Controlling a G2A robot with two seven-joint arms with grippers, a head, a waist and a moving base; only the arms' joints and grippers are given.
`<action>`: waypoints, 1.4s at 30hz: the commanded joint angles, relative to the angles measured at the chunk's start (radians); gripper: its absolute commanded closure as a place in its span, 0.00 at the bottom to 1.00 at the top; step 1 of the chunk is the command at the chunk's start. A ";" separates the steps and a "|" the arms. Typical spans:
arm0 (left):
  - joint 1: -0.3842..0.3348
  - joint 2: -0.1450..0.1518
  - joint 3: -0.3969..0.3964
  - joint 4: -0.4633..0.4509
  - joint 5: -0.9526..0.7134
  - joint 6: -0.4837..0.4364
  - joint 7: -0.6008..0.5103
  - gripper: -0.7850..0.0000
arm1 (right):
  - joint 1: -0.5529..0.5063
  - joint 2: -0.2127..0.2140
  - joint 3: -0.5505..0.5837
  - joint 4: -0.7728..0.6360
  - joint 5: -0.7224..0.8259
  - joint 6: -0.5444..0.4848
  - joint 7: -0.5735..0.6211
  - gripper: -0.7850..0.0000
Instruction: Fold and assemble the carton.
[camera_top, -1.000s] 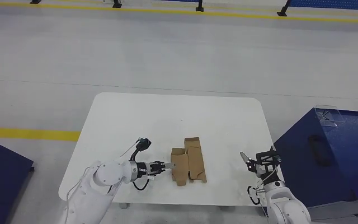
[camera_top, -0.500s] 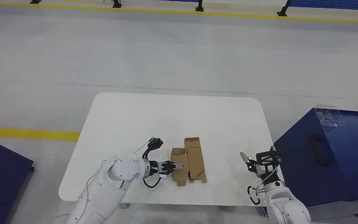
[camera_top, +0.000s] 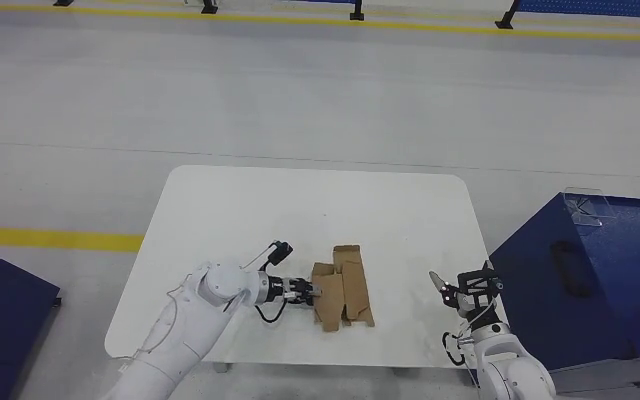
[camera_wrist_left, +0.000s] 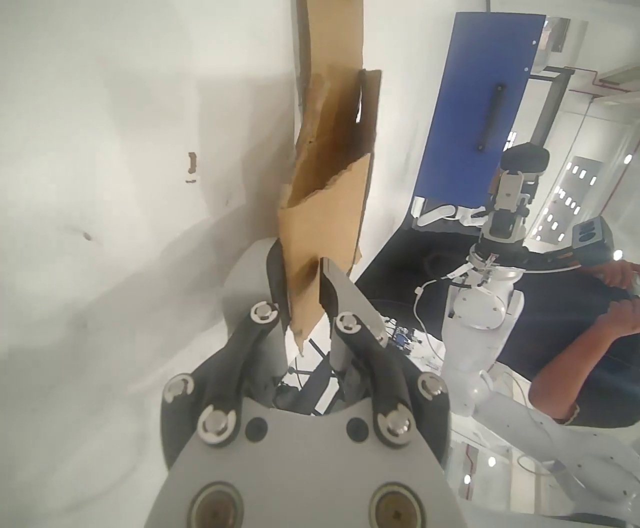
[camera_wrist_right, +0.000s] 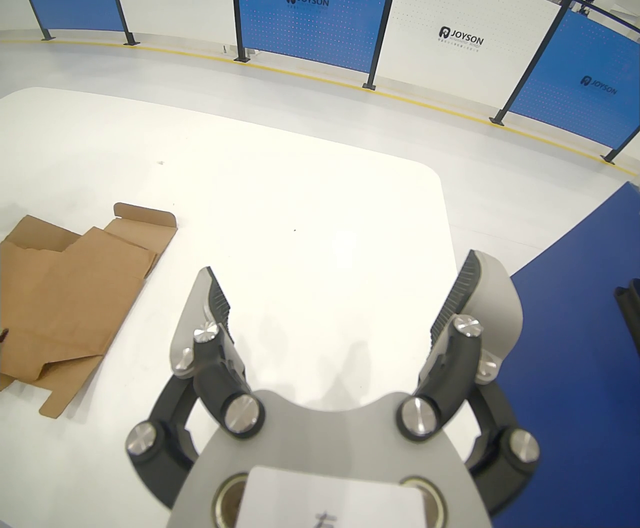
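pinching carton (camera_top: 345, 287) edge, left gripper (camera_wrist_left: 303, 281) advanced

Carton (camera_top: 343, 288) on table (camera_top: 300, 205) near front edge, seemingly about mid-width.

Matt cardboard carton (camera_top: 345, 290), smooth white table (camera_top: 300, 210)
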 joint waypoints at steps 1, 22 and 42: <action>-0.016 -0.009 0.003 0.036 -0.055 -0.028 -0.043 1.00 | 0.000 0.000 0.000 0.000 0.000 0.000 0.000 0.00; 0.357 0.145 -0.474 -0.701 -0.195 -0.083 -0.280 1.00 | 0.000 0.000 0.000 0.000 0.000 0.000 0.000 0.00; 0.380 0.149 -0.479 -0.653 -0.303 -0.104 -0.215 1.00 | 0.128 -0.018 0.060 -0.159 1.336 -0.060 0.662 0.00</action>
